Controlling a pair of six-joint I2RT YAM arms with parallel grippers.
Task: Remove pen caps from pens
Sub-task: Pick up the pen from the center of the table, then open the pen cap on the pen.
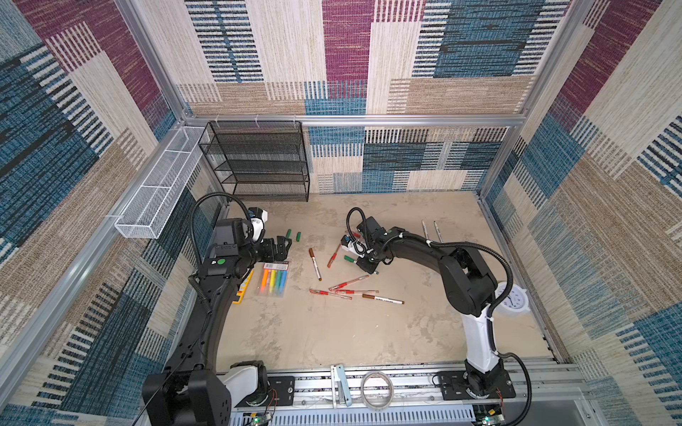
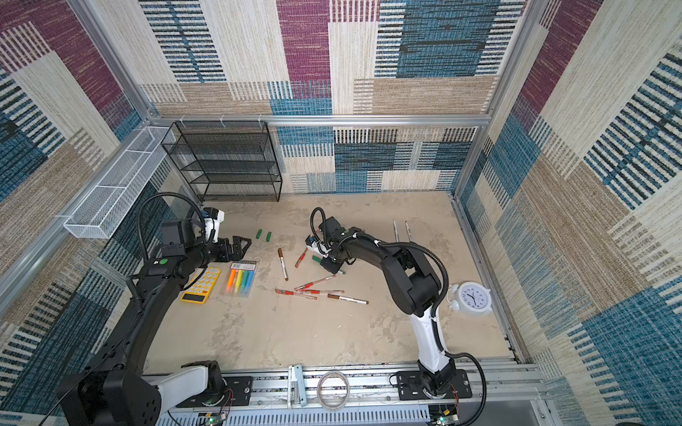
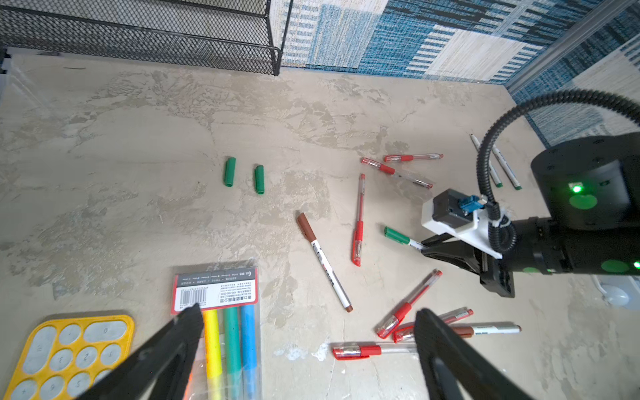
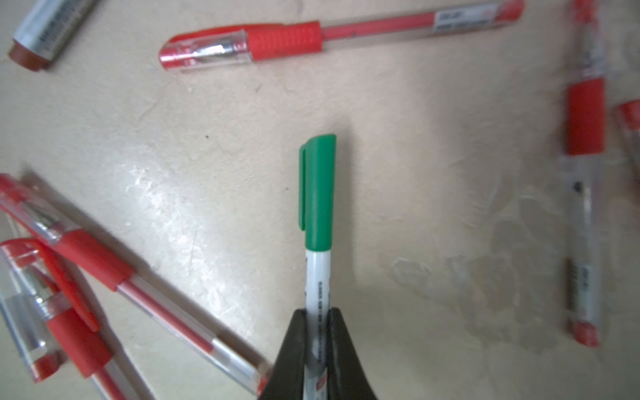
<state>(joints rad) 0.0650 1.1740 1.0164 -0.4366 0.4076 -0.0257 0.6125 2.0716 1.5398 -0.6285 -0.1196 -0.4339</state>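
My right gripper [image 4: 318, 313] is shut on the white barrel of a pen, low over the table. The pen's green cap [image 4: 317, 190] is still on and sticks out past the fingertips; in a top view the same cap [image 1: 350, 259] points left of the gripper [image 1: 363, 262]. My left gripper [image 3: 308, 313] hangs open and holds nothing, above the highlighter pack's edge and left of the pens [image 1: 282, 245]. Two loose green pen caps [image 3: 229, 172] [image 3: 259, 179] lie side by side. A brown-capped pen [image 3: 323, 261] and several red capped pens [image 3: 358, 221] are scattered mid-table. Two uncapped white pens [image 1: 425, 229] lie at the back right.
A clear highlighter pack [image 1: 275, 278] and a yellow calculator [image 2: 201, 284] lie under the left arm. A black mesh rack [image 1: 258, 162] stands at the back wall and a white mesh basket [image 1: 155, 199] hangs on the left wall. A white clock [image 2: 470, 297] stands to the right of the right arm.
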